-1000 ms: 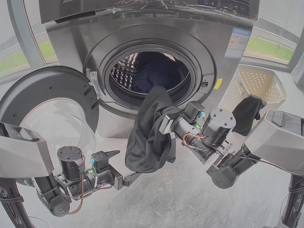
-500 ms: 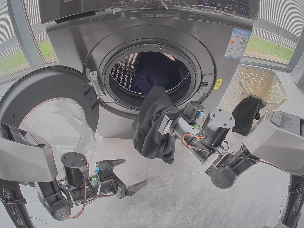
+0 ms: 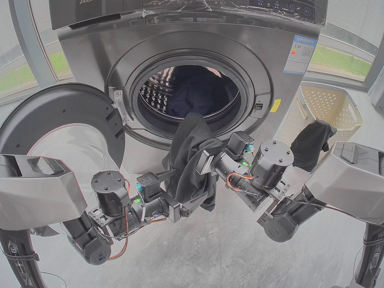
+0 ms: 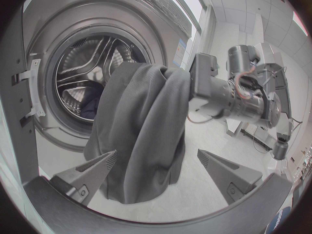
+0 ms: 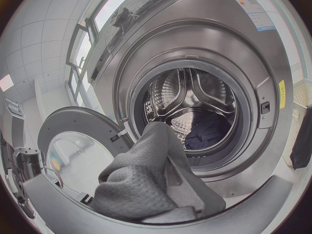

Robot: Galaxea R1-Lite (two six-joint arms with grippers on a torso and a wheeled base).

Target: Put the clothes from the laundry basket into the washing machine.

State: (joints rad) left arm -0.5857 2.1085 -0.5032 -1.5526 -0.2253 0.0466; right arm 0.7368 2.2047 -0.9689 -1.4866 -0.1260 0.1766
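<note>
At far left, round washer door (image 3: 60,117) swung wide open, glass bowl facing out. Just right of it and low over the grey floor (image 3: 224,245), left gripper (image 3: 182,189) spread wide, one finger on either side of the lower folds of a dark garment (image 3: 186,161). Cannot tell whether the fingers touch the cloth.

Garment draped over the right gripper (image 3: 194,151). Reaches with its top end to the lower lip of the drum opening (image 3: 192,67) and hangs down in front of the washing machine (image 3: 280,49), clear of the floor. Right gripper buried in the cloth and pinching it, fingers themselves hidden by the folds.

Deeper in the drum, dark blue clothes (image 3: 200,95) heaped at the bottom.

To the right, just beside the machine, beige laundry basket (image 3: 340,105), with a black piece of clothing (image 3: 312,145) hanging over its near rim.
</note>
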